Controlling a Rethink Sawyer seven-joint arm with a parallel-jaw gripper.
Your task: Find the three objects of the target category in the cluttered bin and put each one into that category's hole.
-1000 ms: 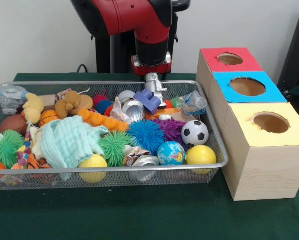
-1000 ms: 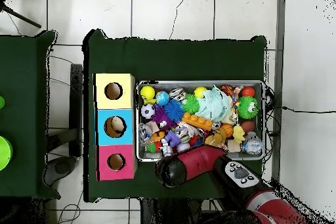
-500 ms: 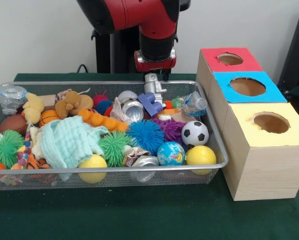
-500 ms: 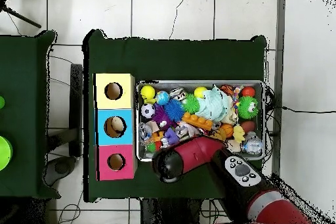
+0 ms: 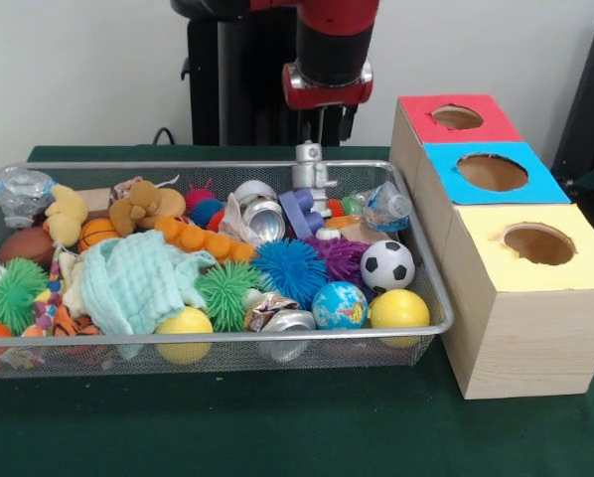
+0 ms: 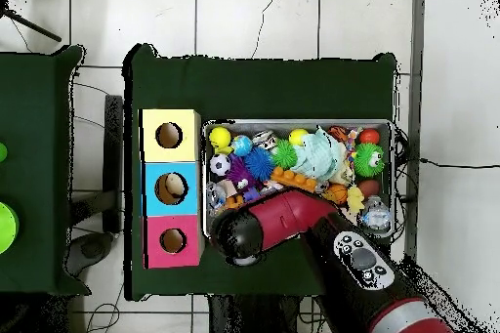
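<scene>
Hanging over the bin [image 5: 431, 298], the gripper [image 5: 323, 142] was above a purple block [image 5: 299, 209] among the toys.

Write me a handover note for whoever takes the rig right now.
Tool: low over the bin's far side, by a purple block; open or shut, cannot tell.
Bin: crowded with balls, cans and plush toys.
Red box, blue box and yellow box: in a row beside the bin.
Done: no delivery visible.
Left: seemingly all three targets.
</scene>
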